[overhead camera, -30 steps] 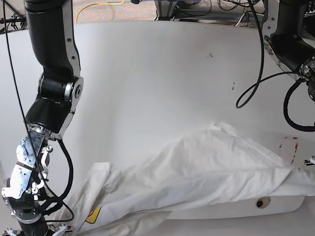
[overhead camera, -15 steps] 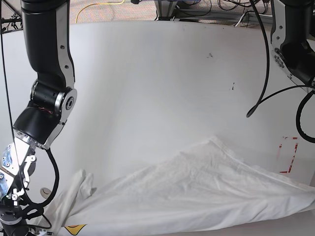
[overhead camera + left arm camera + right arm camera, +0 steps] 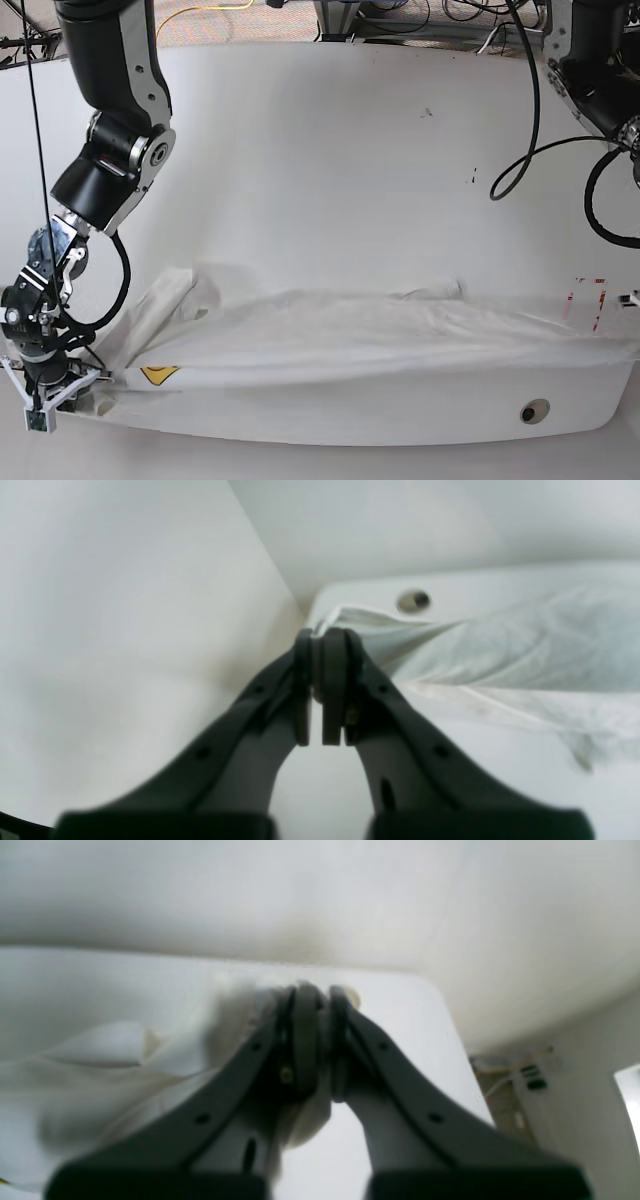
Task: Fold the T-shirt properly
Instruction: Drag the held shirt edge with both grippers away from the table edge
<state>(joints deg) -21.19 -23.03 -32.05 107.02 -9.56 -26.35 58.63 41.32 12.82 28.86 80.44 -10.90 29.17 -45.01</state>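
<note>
**T-Shirt Stretched Between Both End Effectors Along the Near Counter Edge**

The T-shirt is held up in a long band above the white counter, close to its near edge. Its long axis runs side to side across the base view, from one arm to the other. A small yellow-orange patch of print shows near the end on that view's left; the lettering is not visible.

Right end effector: the jaws are closed together with white fabric bunched between and beneath them. In the base view this arm stands at the left end of the garment, at the counter's near corner.

Left end effector: the jaws are pressed together on a thin white hem of the T-shirt. The cloth runs away from the fingertips toward the right of the wrist view, taut and raised. In the base view this end effector itself lies past the right frame edge.

Governing relation: each end effector holds one end of the band, so the garment lies between them, and neither arm is nearer to its middle. The far edge of the cloth rests on the counter, away from both grips.

Judgement: the garment appears to be at the spreading stage; no fold is visible yet. A coming move most likely carries both held ends, still apart, toward the far side, drawing the shirt out over the counter.
</note>
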